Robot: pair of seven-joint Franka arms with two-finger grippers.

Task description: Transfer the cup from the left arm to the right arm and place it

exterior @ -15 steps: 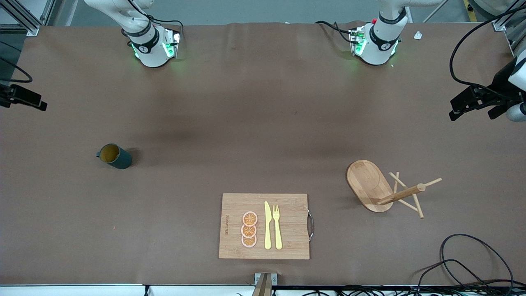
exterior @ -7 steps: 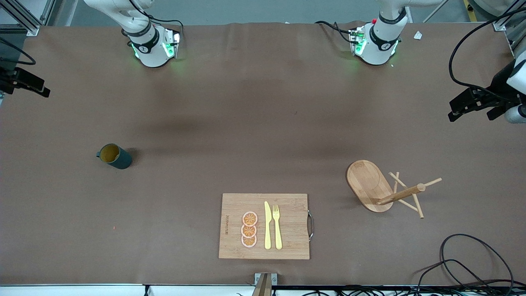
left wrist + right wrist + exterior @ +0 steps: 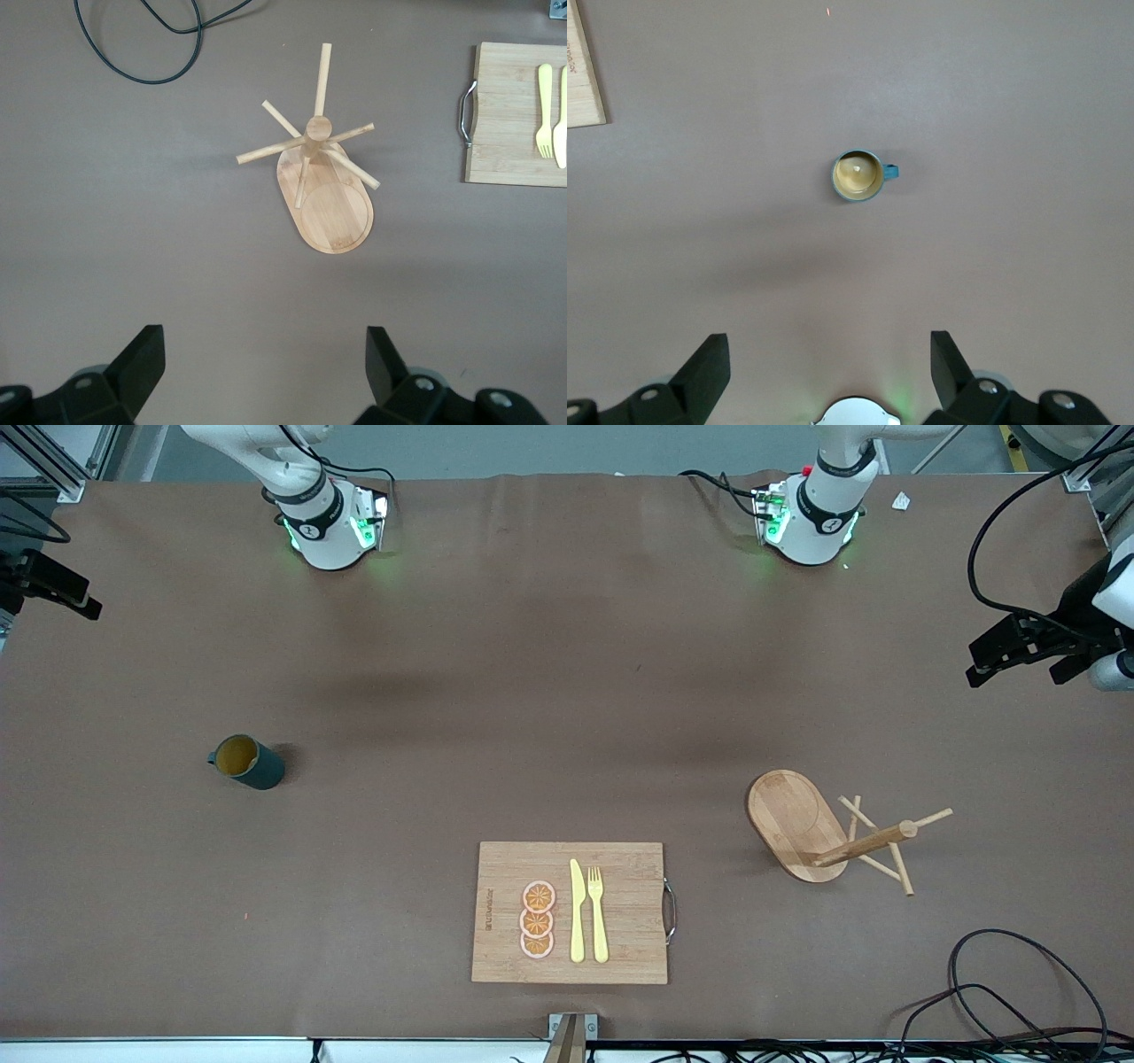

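Brown table (image 3: 532, 691). The cup (image 3: 245, 762) stands upright mid-left in the front view, well apart from both my grippers. My right gripper (image 3: 49, 589) at the frame's left edge, spread, empty; my left gripper (image 3: 1019, 651) at the right edge, spread, empty.

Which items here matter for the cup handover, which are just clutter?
Job:
- cup, upright on the right arm's side
- left tool, open
- right tool, open

Clutter:
- mug tree
- cutting board with knife, fork, orange slices
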